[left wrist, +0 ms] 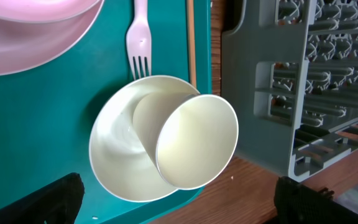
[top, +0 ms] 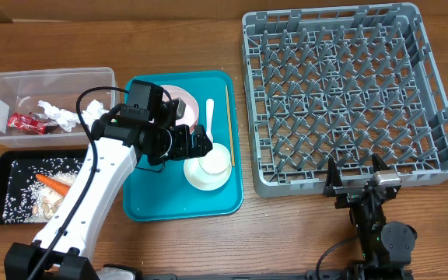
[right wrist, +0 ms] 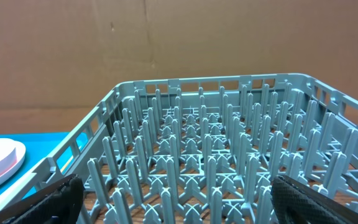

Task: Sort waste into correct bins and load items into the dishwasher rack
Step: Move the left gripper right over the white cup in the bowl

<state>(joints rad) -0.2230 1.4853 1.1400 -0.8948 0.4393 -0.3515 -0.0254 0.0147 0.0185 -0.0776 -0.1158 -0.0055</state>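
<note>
A white bowl (top: 201, 175) with a white cup (top: 218, 159) standing upright in it sits on the teal tray's right side. My left gripper (top: 199, 145) is open and empty just above and behind them. In the left wrist view its fingers (left wrist: 179, 202) straddle the bowl (left wrist: 120, 162) and cup (left wrist: 197, 140). A pale pink round dish (left wrist: 30, 31), a white fork (left wrist: 138, 40) and a tan chopstick (left wrist: 190, 37) lie beyond. My right gripper (top: 356, 177) is open and empty at the front edge of the grey dishwasher rack (top: 348, 93), which holds nothing.
The teal tray (top: 162, 204) sits mid-table. The clear tub (top: 49, 82) at left holds a red wrapper (top: 26, 122) and tissues (top: 61, 115). The black tray (top: 2, 171) holds rice, a carrot (top: 53, 183) and scraps. The rack (right wrist: 204, 137) fills the right wrist view.
</note>
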